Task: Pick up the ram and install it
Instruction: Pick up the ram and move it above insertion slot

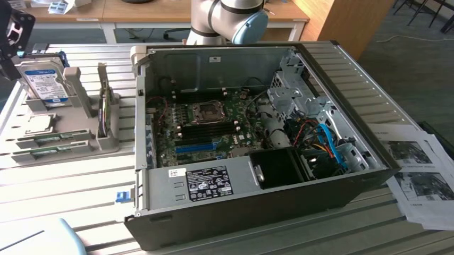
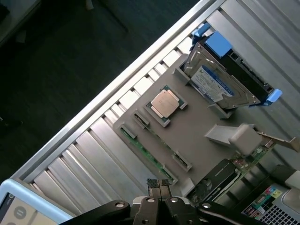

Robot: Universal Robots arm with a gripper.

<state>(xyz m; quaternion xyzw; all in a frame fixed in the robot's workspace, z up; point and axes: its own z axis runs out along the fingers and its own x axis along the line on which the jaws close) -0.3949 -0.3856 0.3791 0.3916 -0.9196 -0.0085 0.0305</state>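
Observation:
The ram is a thin green stick lying on edge in the outermost slot of a grey holder tray. In the exterior view the ram sits at the tray's near edge, on that view's left. My gripper hovers above the tray with its fingers shut together and nothing between them. Its tips line up over one end of the ram without touching it. In the exterior view the gripper is a black shape high over the tray's far left corner.
The tray also holds a silvery processor chip, a blue-labelled hard drive standing upright and an expansion card. The open computer case, with its motherboard, lies in the middle of the slatted table. Printed sheets lie at the exterior view's right.

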